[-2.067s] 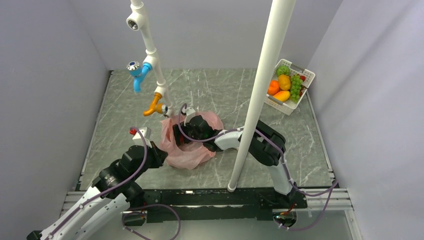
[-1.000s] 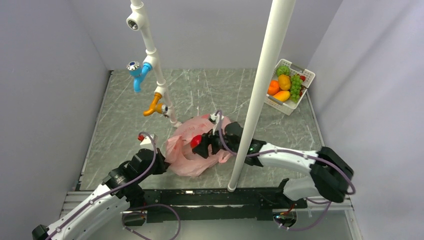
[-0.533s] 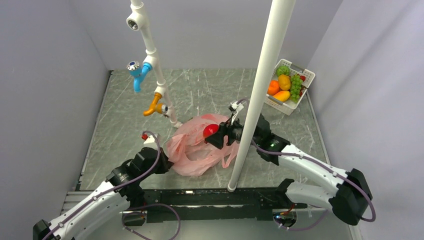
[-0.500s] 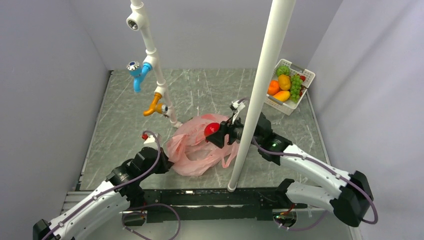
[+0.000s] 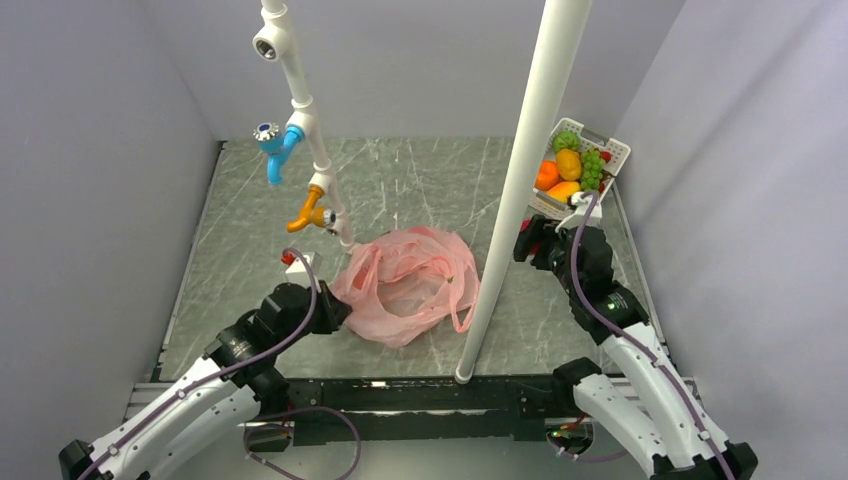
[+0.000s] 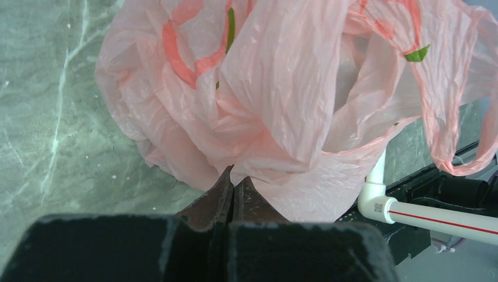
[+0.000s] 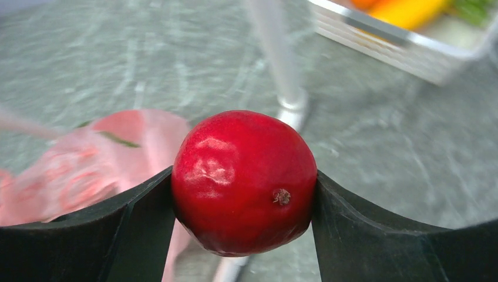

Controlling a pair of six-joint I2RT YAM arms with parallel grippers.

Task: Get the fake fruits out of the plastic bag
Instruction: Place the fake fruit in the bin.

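Surroundings: an upright white pole (image 5: 505, 200) stood between my right hand (image 5: 524, 243) and the pink bag (image 5: 410, 285). A white basket (image 5: 617, 152) sat in the far right corner of the tabletop (image 5: 420, 175), beyond that hand. A pipe with taps (image 5: 300, 120) hung over the far left side, its lower end near the bag.

Right hand: fingers spread to the fruit's width and clamped on a red fruit (image 7: 244, 182), held above the tabletop right of the pole, apart from the bag.

Fruit: glossy, deep red, nearly round, so I noted no clear long axis. A small brown dimple faced my wrist camera, toward the right finger.

Left hand (image 6: 234, 187): fingers pressed together, pinching the bag's near left edge. The bag lay crumpled on the tabletop, mouth gaping upward, one loop handle trailing by the pole's base.
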